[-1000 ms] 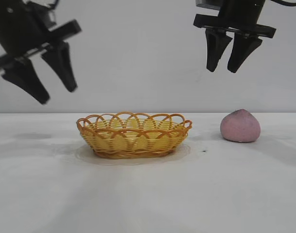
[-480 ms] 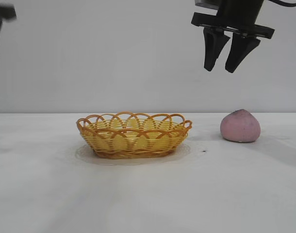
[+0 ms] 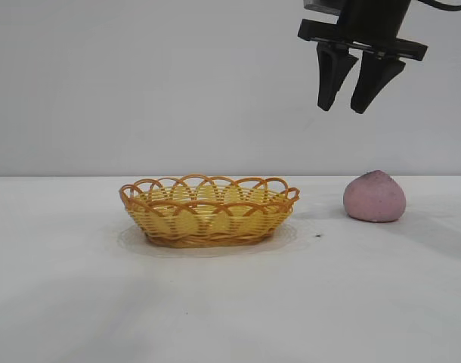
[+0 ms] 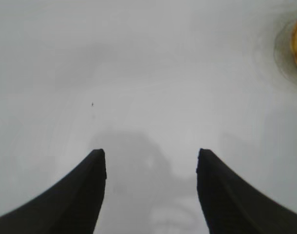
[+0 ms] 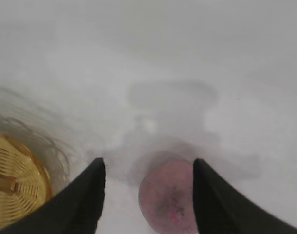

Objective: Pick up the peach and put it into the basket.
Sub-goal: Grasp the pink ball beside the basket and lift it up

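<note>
A plain white table (image 3: pixel 230 302) runs across the lower half of the frame under a bare pale grey wall (image 3: pixel 155 83). The dusty-pink peach (image 3: pixel 374 197) sits on the table at centre right, well apart from the yellow-orange wicker basket (image 3: pixel 208 211) at centre. The right gripper (image 3: pixel 354 107) hangs at the upper right, high above the peach and slightly left of it, fingers parted moderately, holding and touching nothing. The left gripper (image 4: pixel 149 158), seen only in its wrist view, is spread wide over bare table
</note>
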